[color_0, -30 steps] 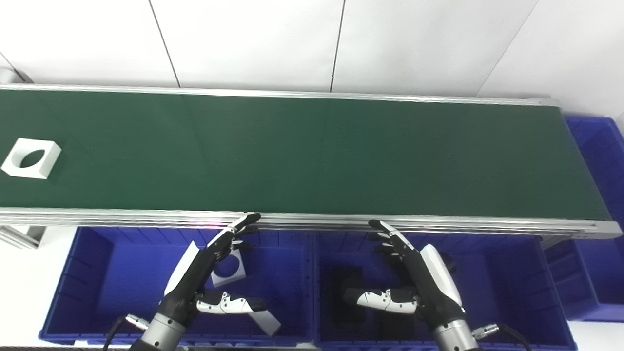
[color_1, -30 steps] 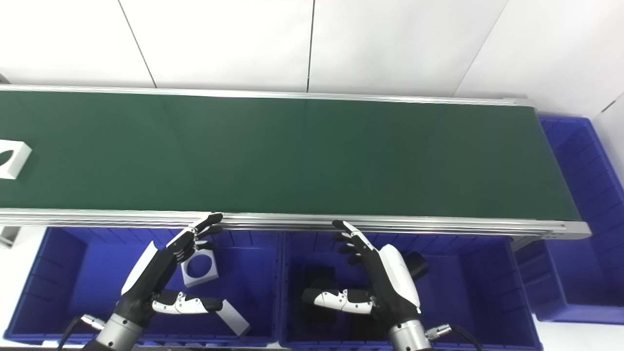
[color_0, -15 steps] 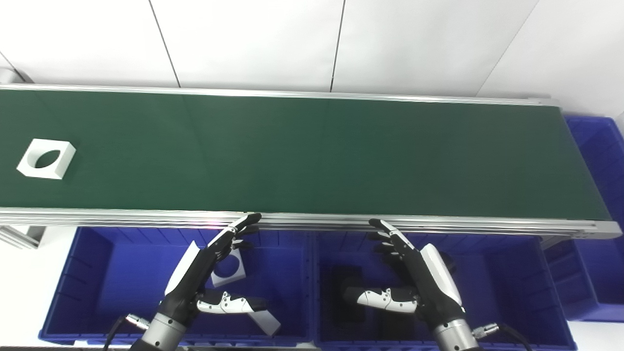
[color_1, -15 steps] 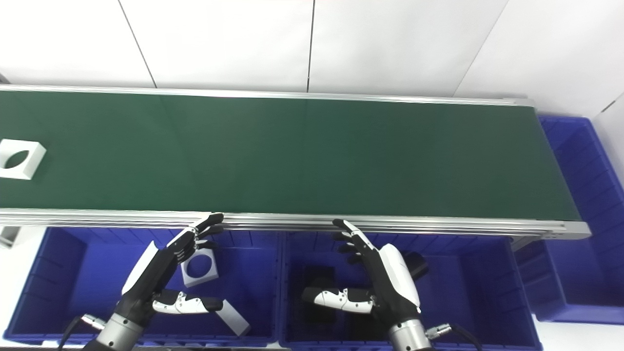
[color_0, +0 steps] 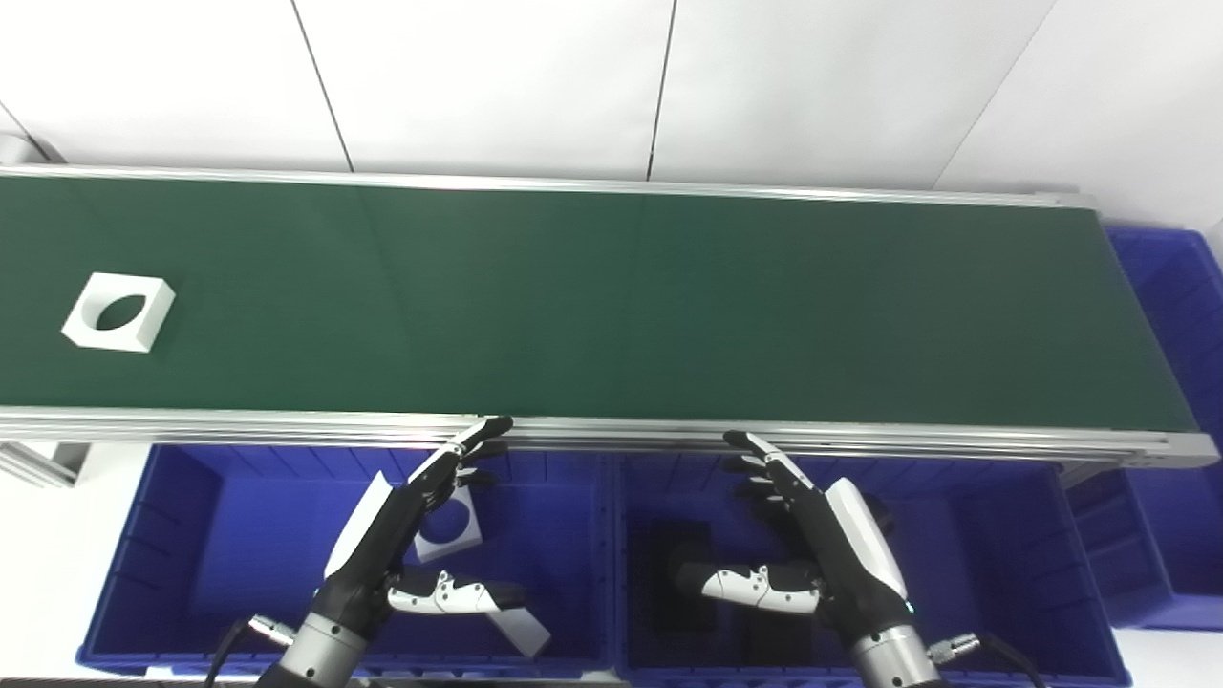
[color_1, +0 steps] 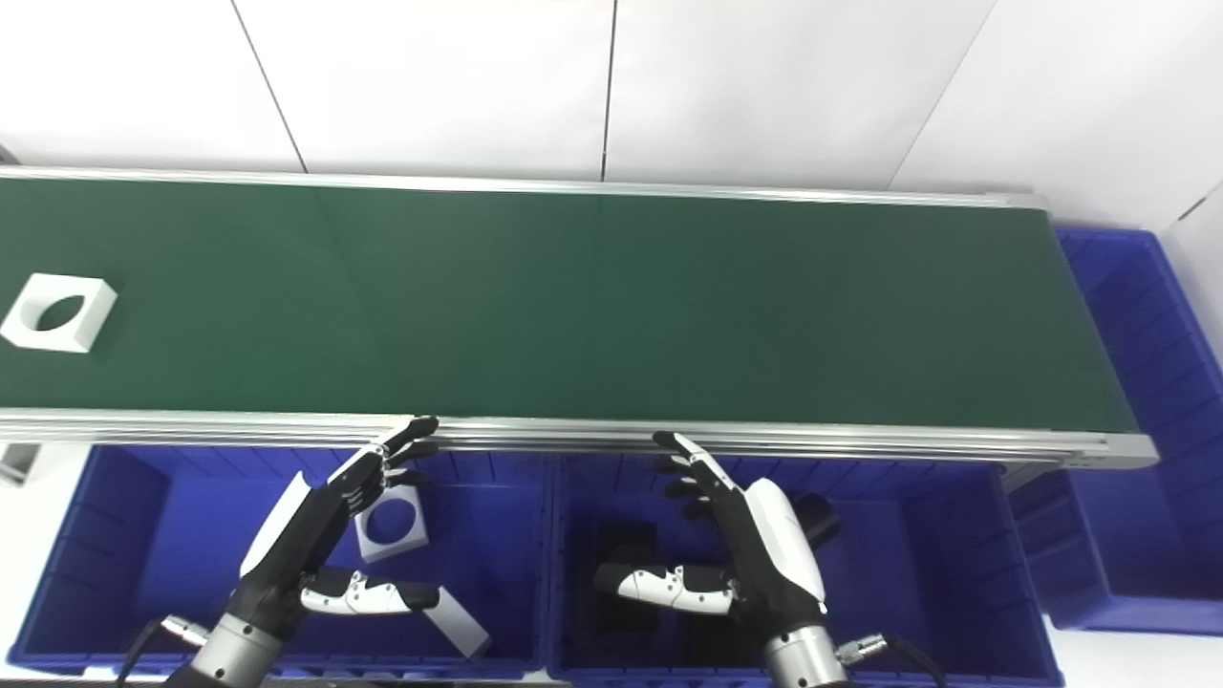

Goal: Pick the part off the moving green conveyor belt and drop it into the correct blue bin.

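White part [color_0: 118, 311] on belt [color_0: 611, 296] far left; left hand [color_0: 406, 535], right hand [color_0: 812, 549] spread wide over bins, empty

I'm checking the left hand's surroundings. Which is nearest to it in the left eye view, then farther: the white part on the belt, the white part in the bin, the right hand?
1. White part in the bin, beside the left hand.
2. Right hand, over the neighbouring bin.
3. White part on the belt, far left.

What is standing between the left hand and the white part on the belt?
Nothing visible does. The white part lies alone at the left end of the green belt. The left hand, open, hangs over the left blue bin by the belt's near rail; only that rail lies between them.
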Controlling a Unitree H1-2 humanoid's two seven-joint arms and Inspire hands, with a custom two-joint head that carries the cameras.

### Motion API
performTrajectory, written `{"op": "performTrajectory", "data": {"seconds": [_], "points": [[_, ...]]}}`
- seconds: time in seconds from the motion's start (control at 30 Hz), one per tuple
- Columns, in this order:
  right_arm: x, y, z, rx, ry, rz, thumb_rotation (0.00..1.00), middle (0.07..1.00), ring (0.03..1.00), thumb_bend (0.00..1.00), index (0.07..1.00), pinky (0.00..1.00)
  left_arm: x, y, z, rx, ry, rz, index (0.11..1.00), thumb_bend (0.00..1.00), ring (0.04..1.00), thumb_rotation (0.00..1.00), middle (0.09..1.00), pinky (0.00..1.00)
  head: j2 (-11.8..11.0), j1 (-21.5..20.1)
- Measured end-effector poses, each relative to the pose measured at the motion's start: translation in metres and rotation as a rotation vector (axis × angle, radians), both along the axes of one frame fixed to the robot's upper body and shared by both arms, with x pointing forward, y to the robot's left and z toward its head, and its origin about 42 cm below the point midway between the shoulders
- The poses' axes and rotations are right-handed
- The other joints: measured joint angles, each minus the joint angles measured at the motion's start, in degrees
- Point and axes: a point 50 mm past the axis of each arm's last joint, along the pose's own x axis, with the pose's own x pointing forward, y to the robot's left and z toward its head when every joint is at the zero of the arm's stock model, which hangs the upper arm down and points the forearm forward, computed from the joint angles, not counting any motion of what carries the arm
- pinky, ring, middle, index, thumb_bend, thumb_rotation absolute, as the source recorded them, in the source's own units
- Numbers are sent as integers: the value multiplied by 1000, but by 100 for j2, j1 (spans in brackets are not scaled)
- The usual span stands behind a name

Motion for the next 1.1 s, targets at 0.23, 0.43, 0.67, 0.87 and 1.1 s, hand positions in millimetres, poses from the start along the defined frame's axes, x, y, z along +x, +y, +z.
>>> {"op": "performTrajectory", "data": {"seconds": [0.23,0.43,0.67,0.87,1.1], "points": [[-5,-6,-1,2,-1,-5,307,805,743,836,880,622,-3,-7,-4,7,4,-3,887,934,845,422,909,720,-508,975],[-7,-11,-1,7,0,-14,207,787,729,838,865,594,-8,-16,-11,-8,29,10,870,958,839,421,893,721,-765,1249],[-8,-12,-3,27,-3,-8,205,813,738,829,881,541,-11,-17,-19,9,43,40,841,985,819,385,872,697,-1090,1451],[-9,-12,-4,26,3,-9,206,815,738,842,881,545,-9,-18,-17,-17,39,57,831,1000,807,360,863,679,-1196,1381],[-9,-9,-10,29,12,-22,173,799,720,853,870,513,8,-11,1,-27,-46,67,834,1000,809,358,853,703,-1371,1258]]}}
